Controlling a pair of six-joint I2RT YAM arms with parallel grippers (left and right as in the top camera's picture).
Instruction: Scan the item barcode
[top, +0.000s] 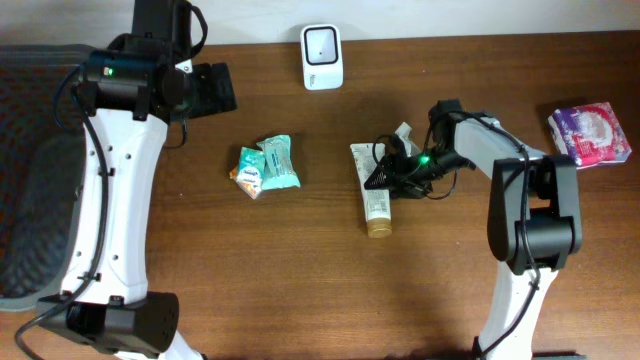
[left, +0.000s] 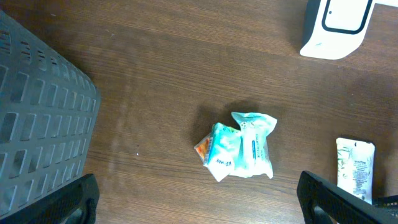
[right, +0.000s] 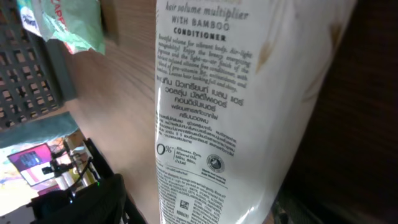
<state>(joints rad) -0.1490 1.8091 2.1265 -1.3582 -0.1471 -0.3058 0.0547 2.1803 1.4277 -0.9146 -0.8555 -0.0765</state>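
Observation:
A white conditioner tube (top: 376, 195) with a gold cap lies on the wooden table, cap toward the front. My right gripper (top: 387, 173) is down over its upper end. In the right wrist view the tube (right: 230, 106) fills the space between the jaws. The left finger (right: 87, 199) stands a little off it with wood showing in the gap, so my right gripper (right: 205, 208) is open around the tube. A small square code (right: 185, 204) is printed low on the label. The white scanner (top: 322, 57) stands at the back edge. My left gripper (top: 215, 88) hovers open at back left, nothing between its fingers (left: 74, 202).
A teal and white wipes pack (top: 268, 166) lies left of the tube, and shows below the left wrist as the wipes pack (left: 239, 151). A pink packet (top: 590, 133) sits at the far right. A grey basket (top: 30, 180) takes up the left edge.

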